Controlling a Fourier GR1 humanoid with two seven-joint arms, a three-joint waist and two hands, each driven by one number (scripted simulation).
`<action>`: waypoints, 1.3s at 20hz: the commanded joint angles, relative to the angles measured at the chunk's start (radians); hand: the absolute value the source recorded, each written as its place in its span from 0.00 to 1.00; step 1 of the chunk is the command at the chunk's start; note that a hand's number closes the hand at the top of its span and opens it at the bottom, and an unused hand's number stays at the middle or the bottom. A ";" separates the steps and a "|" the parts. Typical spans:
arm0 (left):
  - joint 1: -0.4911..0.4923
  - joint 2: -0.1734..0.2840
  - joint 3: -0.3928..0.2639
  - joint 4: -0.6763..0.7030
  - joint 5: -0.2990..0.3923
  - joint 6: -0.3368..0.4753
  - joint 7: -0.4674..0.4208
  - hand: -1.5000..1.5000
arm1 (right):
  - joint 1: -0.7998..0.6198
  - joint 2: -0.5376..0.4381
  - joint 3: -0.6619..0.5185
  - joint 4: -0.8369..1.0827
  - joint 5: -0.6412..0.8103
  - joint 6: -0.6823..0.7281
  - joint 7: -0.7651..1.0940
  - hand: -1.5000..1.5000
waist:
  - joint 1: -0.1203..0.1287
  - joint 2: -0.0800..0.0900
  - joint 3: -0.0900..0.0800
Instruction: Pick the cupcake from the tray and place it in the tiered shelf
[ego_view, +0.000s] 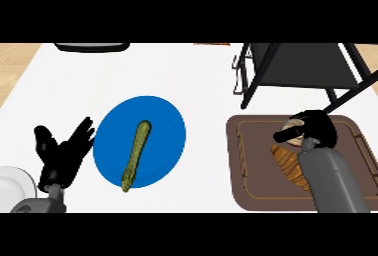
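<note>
Tray: shelf behind it; plate bearing cucumber to its left; croissant in it.

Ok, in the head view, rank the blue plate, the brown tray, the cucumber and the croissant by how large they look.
1. brown tray — largest, though the right arm hides part of it.
2. blue plate — somewhat smaller than the tray.
3. cucumber — long but thin.
4. croissant — looks smallest, but partly hidden, so unsure against the cucumber.

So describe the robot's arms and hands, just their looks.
Both forearms are smooth grey cylinders; the right forearm shows most, rounded and tube-like. Each ends in a black hand with slim fingers and a thumb: left hand, right hand. No cables or markings show.
</note>
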 joint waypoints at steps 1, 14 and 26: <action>0.050 0.000 -0.012 -0.080 -0.001 0.014 0.053 0.50 | -0.012 0.062 0.090 -0.056 0.002 0.029 -0.064 1.00 | 0.014 0.010 0.013; 0.002 0.005 0.021 0.029 -0.001 -0.012 0.014 0.50 | 0.035 0.077 0.423 -0.574 -0.098 0.373 -0.398 1.00 | -0.027 0.004 0.011; 0.047 -0.011 0.021 -0.009 -0.011 -0.027 0.004 0.50 | -0.344 0.029 0.162 -0.975 -0.164 0.659 0.126 1.00 | 0.001 0.009 0.011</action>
